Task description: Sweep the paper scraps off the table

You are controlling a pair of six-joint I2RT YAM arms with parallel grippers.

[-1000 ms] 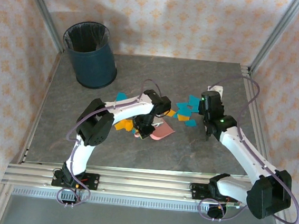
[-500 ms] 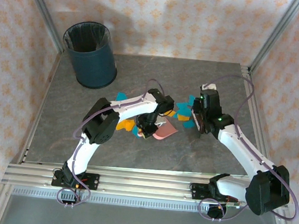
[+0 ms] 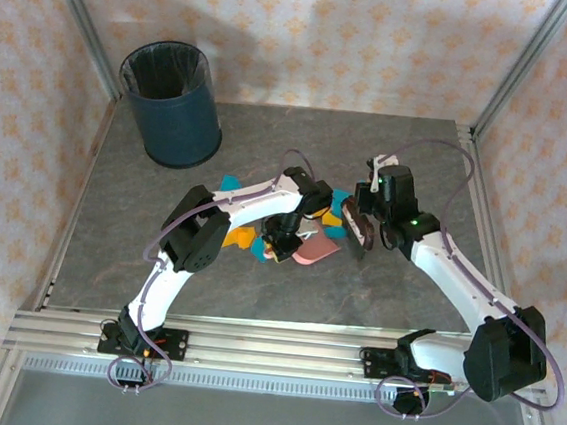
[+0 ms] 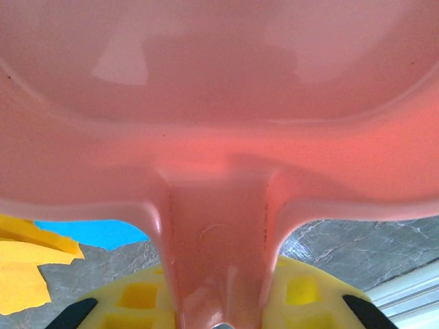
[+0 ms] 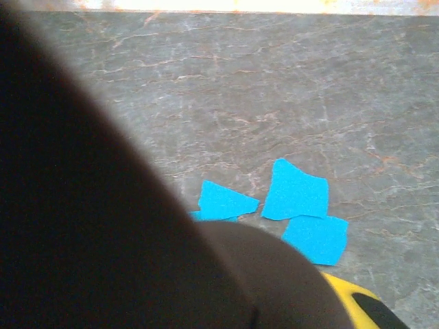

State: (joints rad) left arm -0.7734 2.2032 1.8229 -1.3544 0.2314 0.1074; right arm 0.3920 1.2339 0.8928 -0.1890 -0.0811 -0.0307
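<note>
The left hand [image 3: 279, 244] pinches the handle of the pink dustpan [image 4: 219, 103], which is down on the counter [image 3: 376, 297]. The right hand [image 3: 371, 224] is pressed shut on a dark brush [image 3: 355, 229]. The paper scraps [image 5: 295, 192], blue and orange, lie mid-counter around the dustpan and brush. Both arms bend in toward each other.

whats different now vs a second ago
The right claw, shut on the dark brush, swung left across the table, crowding the teal and yellow paper scraps toward the pink dustpan. The left claw kept its grip on the dustpan, which edged slightly right. Nothing was picked up or let go. The blue bin stayed put.
</note>
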